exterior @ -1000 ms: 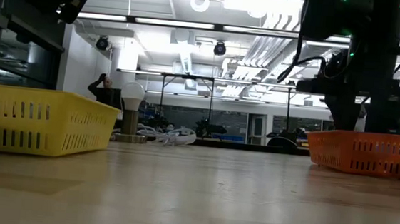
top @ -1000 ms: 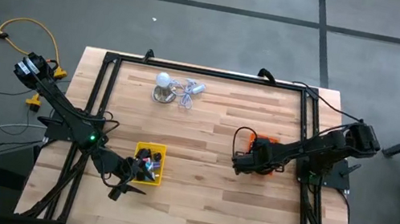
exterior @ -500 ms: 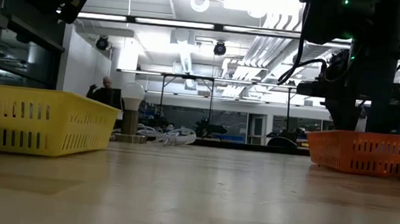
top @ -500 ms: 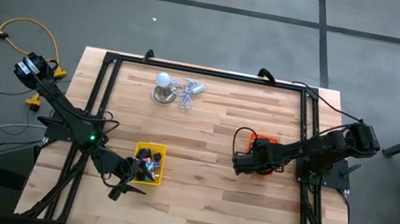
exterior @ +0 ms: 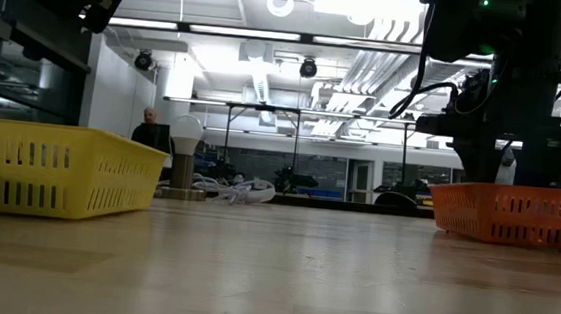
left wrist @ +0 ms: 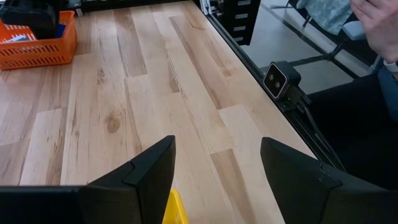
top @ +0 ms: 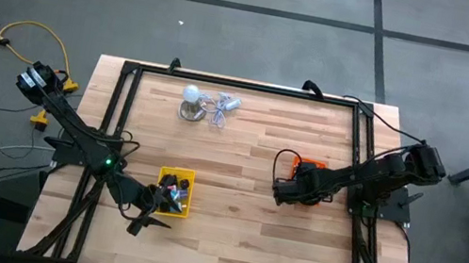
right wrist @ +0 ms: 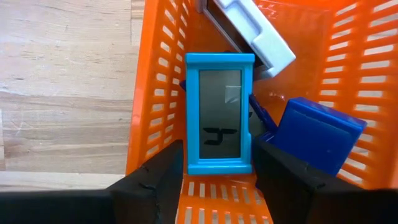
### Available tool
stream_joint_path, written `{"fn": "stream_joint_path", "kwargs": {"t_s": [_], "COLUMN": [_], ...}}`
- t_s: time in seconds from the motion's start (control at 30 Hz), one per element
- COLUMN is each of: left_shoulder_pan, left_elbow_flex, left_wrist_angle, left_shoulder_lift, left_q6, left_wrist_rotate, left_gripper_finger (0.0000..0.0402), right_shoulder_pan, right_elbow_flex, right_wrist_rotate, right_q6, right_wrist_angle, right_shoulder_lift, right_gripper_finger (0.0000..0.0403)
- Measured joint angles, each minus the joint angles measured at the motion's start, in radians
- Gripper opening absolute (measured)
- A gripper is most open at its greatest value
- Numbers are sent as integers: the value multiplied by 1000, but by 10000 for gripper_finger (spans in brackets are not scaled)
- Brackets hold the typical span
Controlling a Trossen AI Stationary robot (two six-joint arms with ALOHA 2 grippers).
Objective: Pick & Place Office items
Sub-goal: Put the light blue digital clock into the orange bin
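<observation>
My right gripper point(right wrist: 217, 180) reaches down into the orange tray point(right wrist: 158, 93) at the table's right point(top: 313, 167). It is part open around a light blue framed rectangular item point(right wrist: 214, 112). A white block point(right wrist: 255, 34) and a dark blue block point(right wrist: 320, 134) lie in that tray beside it. My left gripper point(left wrist: 217, 168) is open and touches nothing. It hovers at the near side of the yellow tray point(top: 188, 179), which holds several small dark, blue and red office items point(top: 172, 190). My right gripper has the light blue framed item between its two open fingers, by the long edges at its near end point(right wrist: 214, 168). The fingers come from above into the tray and lie along the item. Whether its far end rests on the tray floor cannot be told.
A white dome-shaped lamp point(top: 191, 96) with a pale cord point(top: 221, 107) stands near the far edge. A black frame point(top: 123, 113) runs round the table. Bare wood lies between the two trays. A camera point(left wrist: 277, 78) sits on the near rail. A person stands far behind the table point(exterior: 145, 126).
</observation>
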Motion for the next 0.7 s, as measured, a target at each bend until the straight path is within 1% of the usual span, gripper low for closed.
{"fn": "stream_joint_path", "kwargs": {"t_s": [0.53, 0.7], "left_shoulder_pan": [0, 0], "left_elbow_flex": [0, 0], "left_wrist_angle": [0, 0], "left_shoulder_lift": [0, 0], "left_q6": [0, 0], "left_wrist_rotate": [0, 0], "left_gripper_finger": [230, 230], "right_shoulder_pan": [0, 0], "right_elbow_flex": [0, 0], "right_wrist_rotate": [0, 26], "right_q6": [0, 2], "right_wrist_angle": [2, 7], "right_shoulder_lift": [0, -20], "right_gripper_finger": [177, 177]}}
